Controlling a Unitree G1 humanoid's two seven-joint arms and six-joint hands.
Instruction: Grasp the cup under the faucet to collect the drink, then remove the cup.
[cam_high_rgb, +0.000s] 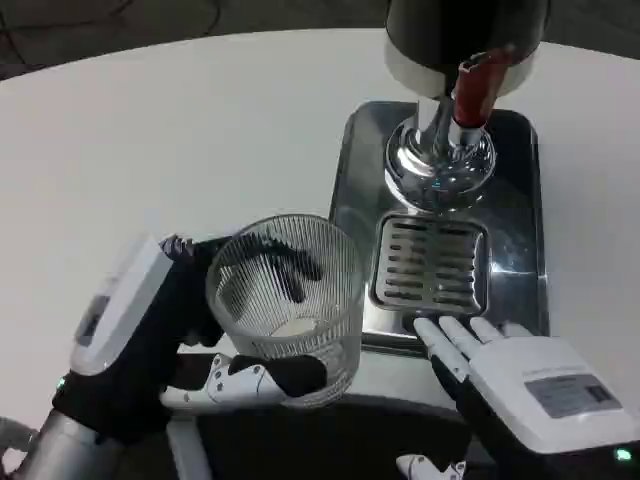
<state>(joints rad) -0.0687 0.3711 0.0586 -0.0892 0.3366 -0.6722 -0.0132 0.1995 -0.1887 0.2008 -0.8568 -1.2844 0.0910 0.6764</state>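
Head view: the ribbed glass cup (288, 305) is gripped by the left hand (150, 330) just left of the steel drip tray (520, 200), clear of the faucet (470, 95). The right hand (520, 385) is held flat in the air, fingers spread and holding nothing, at the grille's (430, 262) near edge.

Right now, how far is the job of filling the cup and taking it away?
Done: the left hand grips the ribbed glass cup. The cup is beside the drip grille, not under the faucet. No drink is visible inside. The right hand hovers open near the tray.
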